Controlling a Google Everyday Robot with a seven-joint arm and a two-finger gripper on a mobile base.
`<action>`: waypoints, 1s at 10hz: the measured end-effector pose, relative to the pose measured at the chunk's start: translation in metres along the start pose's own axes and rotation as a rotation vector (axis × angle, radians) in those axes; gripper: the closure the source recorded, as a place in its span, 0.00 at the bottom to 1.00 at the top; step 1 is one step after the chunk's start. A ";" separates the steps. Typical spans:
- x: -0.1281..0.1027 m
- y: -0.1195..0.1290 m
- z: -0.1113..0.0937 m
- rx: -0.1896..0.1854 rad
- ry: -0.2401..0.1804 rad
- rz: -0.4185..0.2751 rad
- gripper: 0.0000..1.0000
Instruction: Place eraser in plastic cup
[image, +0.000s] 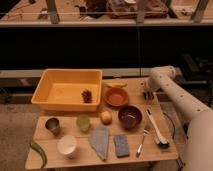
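My gripper (148, 95) is down at the back right of the wooden table (170, 150), just right of the orange bowl (116, 96). Its fingers are shut on a small dark block at their tips, the eraser (148, 97), which they mostly hide. The plastic cup (83, 123), pale green and short, stands upright near the table's middle left, in front of the yellow bin (50, 90). It is well to the left of the gripper and nearer the front.
A metal cup (52, 125) and a white cup (67, 146) stand left of and in front of the green one. A yellow fruit (105, 117), dark bowl (130, 116), grey slab (100, 141), blue-grey pad (121, 145), fork (142, 140), brush (157, 131) and green pepper (39, 152) fill the front.
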 end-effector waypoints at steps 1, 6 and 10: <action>0.006 0.009 -0.026 0.008 0.025 -0.009 1.00; -0.034 0.001 -0.144 0.144 0.122 -0.134 1.00; -0.058 -0.013 -0.174 0.194 0.143 -0.193 1.00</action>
